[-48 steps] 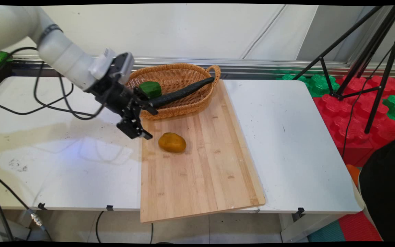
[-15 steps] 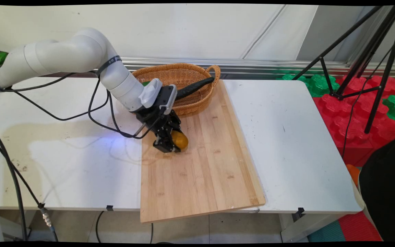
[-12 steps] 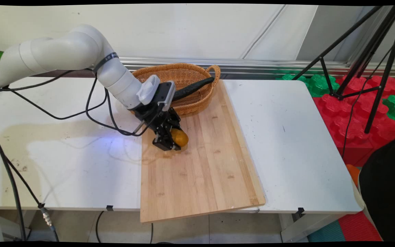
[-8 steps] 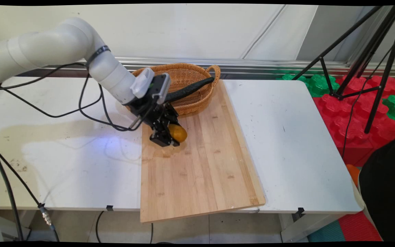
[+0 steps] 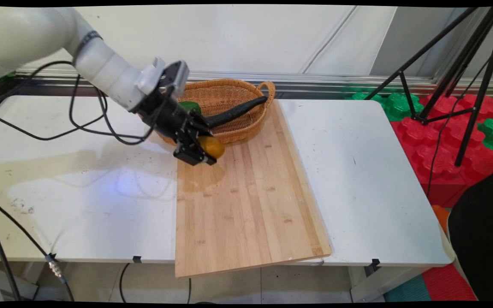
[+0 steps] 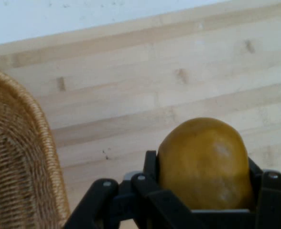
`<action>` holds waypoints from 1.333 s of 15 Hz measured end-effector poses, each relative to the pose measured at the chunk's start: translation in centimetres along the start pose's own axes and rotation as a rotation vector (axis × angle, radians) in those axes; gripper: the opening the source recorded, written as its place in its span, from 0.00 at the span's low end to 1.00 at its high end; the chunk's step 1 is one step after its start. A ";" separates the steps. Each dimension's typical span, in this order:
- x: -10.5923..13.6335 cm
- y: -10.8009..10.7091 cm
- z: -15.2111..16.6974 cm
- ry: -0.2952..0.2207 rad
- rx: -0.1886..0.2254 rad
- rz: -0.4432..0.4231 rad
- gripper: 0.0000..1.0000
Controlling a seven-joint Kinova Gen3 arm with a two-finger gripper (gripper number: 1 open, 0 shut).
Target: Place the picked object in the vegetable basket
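Since a moment ago your gripper (image 5: pixel 201 153) has lifted off the cutting board (image 5: pixel 250 205) and drawn back toward the basket (image 5: pixel 229 96), carrying the potato (image 5: pixel 211 146) with it. You now have the claw closed on the potato, one finger on each side, as the hand view shows (image 6: pixel 205 164); the potato hangs clear of the wood, just in front of the basket's near wall.

Watch the hold: the potato is round and smooth, and much of it bulges past the fingers, so I would judge that a quick swing or a knock could roll it out. The basket rim (image 6: pixel 40 138) sits close beside the claw, and a low sideways move would likely catch it. Inside the basket a dark cucumber (image 5: pixel 233 113) lies across to the far rim, with a green pepper (image 5: pixel 190 105) near your wrist; both take up room.

Your open space is the bare board toward you and the white table (image 5: pixel 357 171) to the right. The black cables (image 5: pixel 101 124) hang behind the arm.
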 end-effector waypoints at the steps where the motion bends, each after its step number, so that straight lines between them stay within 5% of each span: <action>1: 0.0 -0.1 -0.6 0.009 0.006 -0.013 0.00; 12: -1.4 -2.9 -7.9 0.101 0.168 -0.221 0.00; 20: -3.1 -7.7 -8.3 0.091 0.320 -0.344 0.00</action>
